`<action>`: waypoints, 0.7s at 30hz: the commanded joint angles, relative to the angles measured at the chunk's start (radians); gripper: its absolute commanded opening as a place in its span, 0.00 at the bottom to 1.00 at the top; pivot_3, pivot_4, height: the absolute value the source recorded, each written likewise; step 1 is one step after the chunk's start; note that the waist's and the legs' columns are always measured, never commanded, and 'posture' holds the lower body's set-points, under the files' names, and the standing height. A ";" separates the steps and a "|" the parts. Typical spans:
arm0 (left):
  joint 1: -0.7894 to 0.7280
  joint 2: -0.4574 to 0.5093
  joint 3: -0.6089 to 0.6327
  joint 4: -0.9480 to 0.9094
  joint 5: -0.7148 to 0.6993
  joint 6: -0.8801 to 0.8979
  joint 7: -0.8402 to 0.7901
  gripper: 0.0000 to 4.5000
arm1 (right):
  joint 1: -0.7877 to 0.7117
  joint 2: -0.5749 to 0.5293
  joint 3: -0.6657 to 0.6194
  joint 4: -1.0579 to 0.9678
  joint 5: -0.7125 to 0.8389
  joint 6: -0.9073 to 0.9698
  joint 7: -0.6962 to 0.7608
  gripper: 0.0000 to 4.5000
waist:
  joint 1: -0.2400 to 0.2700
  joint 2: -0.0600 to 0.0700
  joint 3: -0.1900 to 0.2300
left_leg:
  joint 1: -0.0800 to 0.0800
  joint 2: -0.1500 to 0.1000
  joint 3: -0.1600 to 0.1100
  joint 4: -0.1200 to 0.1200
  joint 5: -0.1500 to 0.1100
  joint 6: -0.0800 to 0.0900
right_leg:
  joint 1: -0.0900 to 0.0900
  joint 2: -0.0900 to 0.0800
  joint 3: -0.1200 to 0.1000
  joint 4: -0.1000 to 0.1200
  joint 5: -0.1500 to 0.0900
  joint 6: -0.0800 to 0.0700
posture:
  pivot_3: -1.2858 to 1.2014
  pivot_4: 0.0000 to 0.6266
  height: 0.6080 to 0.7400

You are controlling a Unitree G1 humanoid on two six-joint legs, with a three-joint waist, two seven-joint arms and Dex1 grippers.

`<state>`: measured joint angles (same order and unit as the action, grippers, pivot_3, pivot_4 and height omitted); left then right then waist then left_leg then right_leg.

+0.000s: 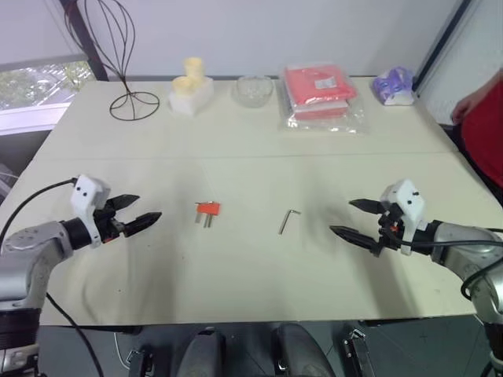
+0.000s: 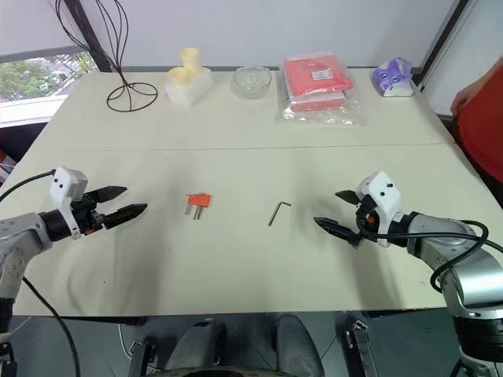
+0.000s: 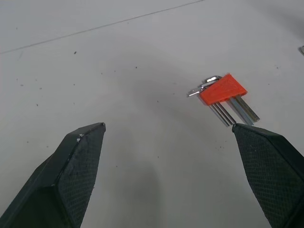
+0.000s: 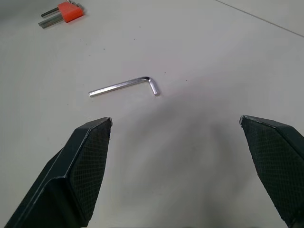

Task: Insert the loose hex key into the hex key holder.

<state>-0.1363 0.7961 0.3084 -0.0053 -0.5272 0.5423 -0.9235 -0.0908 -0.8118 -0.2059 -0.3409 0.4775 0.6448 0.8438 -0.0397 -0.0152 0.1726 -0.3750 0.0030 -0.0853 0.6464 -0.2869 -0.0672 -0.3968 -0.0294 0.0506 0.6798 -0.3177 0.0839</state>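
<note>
Cream-coloured table fills the scene, with a faint seam running across it and a white wall behind. Both arms reach in low from the near corners, angled toward each other and tipped slightly downward. The left gripper hangs just above the tabletop with its two black fingers spread wide, nothing between them; the right gripper mirrors it on the other side, jaws likewise apart and empty.

Between them lie the task's things, well apart from each other. The hex key holder, an orange block with several short grey keys sticking out toward the near edge, sits nearer the left gripper. The loose hex key lies flat on the table nearer the right gripper (its short bent end points away from the robot).

Along the far edge stand a wire frame, a pale yellow and white object, a clear bowl, a red packet in clear plastic whose white label is too small to read, and a purple bundle. A person's red sleeve shows at the right.
</note>
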 commanded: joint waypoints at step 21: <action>0.012 0.013 0.050 -0.058 -0.002 -0.012 0.043 0.99 | -0.062 0.017 0.085 0.041 -0.053 -0.056 -0.018 1.00 | 0.001 0.000 0.001 | 0.000 0.001 0.000 0.000 0.000 0.000 | 0.000 0.000 0.000 0.000 0.000 0.000 | 0.52 0.24 1.00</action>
<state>-0.1100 0.7991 0.3345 -0.0425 -0.5316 0.5532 -0.8843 -0.1300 -0.7972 -0.1177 -0.2951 0.4282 0.6094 0.8235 -0.0383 -0.0149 0.1733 -0.3751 0.0041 -0.0850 0.6465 -0.2870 -0.0673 -0.3969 -0.0297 0.0508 0.6796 -0.3177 0.0838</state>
